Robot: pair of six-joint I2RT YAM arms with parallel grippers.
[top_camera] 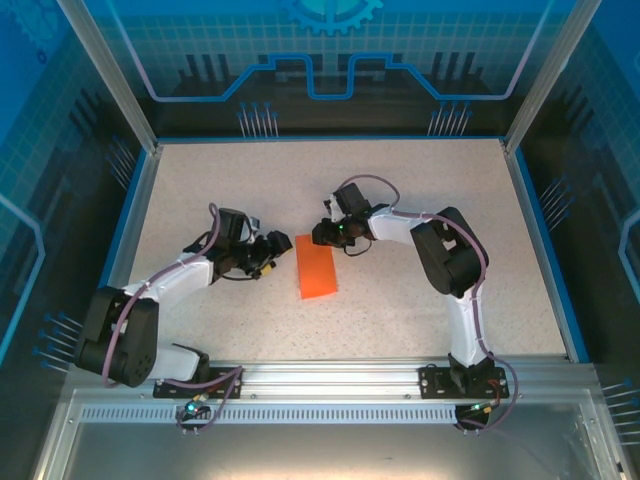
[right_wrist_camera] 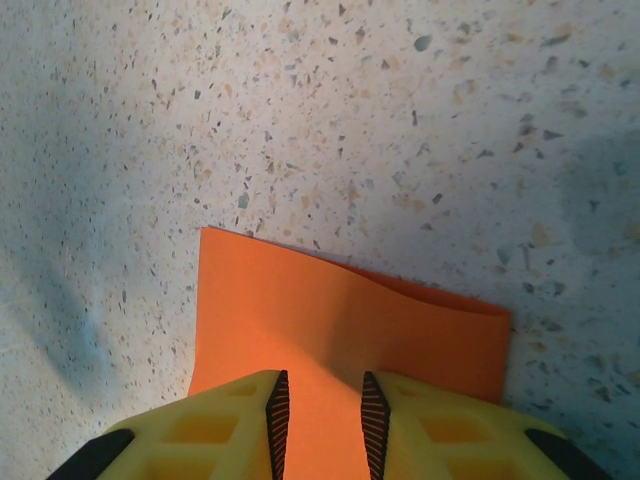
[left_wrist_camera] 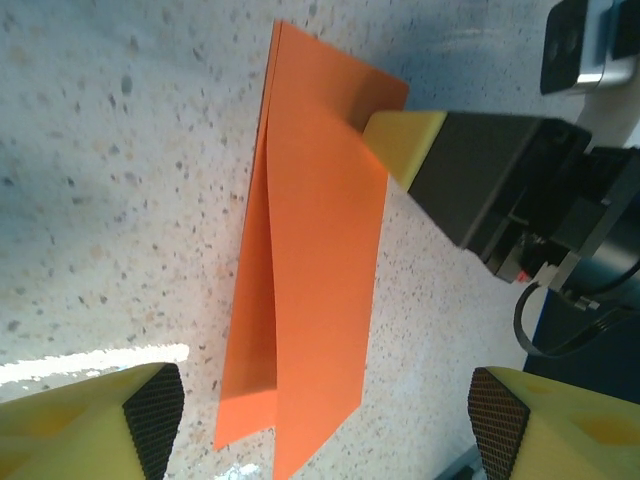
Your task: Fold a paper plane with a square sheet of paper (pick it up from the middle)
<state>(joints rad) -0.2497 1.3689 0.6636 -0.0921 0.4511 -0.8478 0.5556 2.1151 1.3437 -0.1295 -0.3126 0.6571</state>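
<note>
With the folded, thin bright orange sheet of paper (top_camera: 318, 268) lying near the middle of the speckled beige table (top_camera: 420, 330), the right gripper (right_wrist_camera: 320, 410) is setting narrowed jaws on its far edge, whether pinching I cannot tell, so the wide-open left gripper (left_wrist_camera: 325, 420) should be sliding flat along the crease without skewing the layers.

White arms (top_camera: 178, 272) have black joints (top_camera: 120, 340), purple cables (top_camera: 212, 222), yellow end effector fingers (left_wrist_camera: 80, 420).

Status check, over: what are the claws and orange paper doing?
Left gripper open, facing the orange sheet. Right gripper over its far edge, jaws narrow, grip unclear. Sheet folded in half, on table. No obstacle seen.
</note>
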